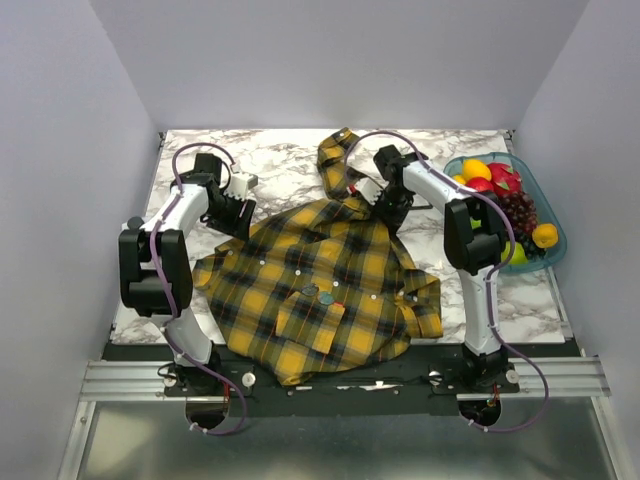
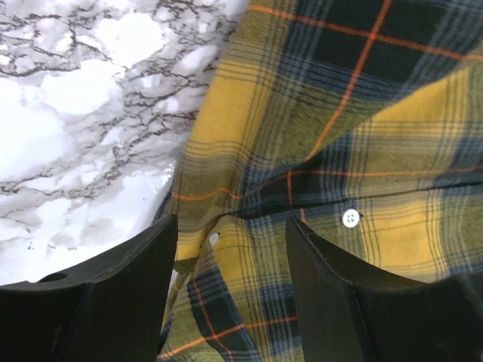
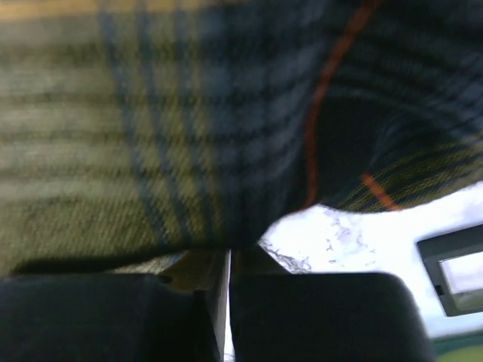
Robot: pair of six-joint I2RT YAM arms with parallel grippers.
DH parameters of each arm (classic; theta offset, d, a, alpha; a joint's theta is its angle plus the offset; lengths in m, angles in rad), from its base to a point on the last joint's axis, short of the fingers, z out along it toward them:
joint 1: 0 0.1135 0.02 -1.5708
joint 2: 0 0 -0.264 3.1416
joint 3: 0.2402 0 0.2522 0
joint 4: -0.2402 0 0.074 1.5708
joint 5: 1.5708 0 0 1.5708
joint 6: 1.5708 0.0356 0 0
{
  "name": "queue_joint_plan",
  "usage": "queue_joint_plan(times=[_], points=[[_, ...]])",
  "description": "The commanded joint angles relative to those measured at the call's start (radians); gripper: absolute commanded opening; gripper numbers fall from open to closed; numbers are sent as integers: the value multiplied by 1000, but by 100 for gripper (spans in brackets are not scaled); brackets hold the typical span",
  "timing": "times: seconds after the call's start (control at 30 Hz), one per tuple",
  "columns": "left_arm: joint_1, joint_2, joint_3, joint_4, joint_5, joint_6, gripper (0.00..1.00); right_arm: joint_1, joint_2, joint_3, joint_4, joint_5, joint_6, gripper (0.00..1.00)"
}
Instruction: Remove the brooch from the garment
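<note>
Right gripper has its jaws nearly closed, pinching the garment at its far edge, seen from its wrist and from overhead. Left gripper gapes empty over the garment's left edge. Overhead, both arms bend forward; the brooch sits mid-front, by the pocket.

Overhead plus two close wrist views — shared garment

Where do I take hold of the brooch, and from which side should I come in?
Probably pinch the brooch by its rim, across opposite edges, coming straight down: it is a small round disc lying flat on the garment, cloth all around. The open left gripper is free; the right gripper is shut on the garment's far edge.
</note>
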Motion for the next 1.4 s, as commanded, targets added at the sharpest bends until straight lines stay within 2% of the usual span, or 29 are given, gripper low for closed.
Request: queue_joint_plan(times=[0.0,0.3,0.57,0.67,0.8,1.0,1.17,1.37], points=[[5,61,76,10,-53,-32,68,-12,12,29,-29,106,49,0],[5,113,140,59,-96,-143,68,-180,-272,-137,23,316,65,1],[5,132,107,95,-60,-193,68,-218,-412,-266,26,332,85,0],[4,153,125,119,40,-187,68,-218,-427,-290,14,312,77,0],[-4,279,247,124,181,-248,69,-218,-415,-284,0,292,83,0],[-65,437,399,98,221,-259,69,-218,-389,-246,-26,274,88,0],[-80,557,498,-2,259,-261,68,-216,-383,-215,-35,237,97,0],[-82,538,510,-30,433,-270,55,-216,-337,-91,-52,106,141,1]])
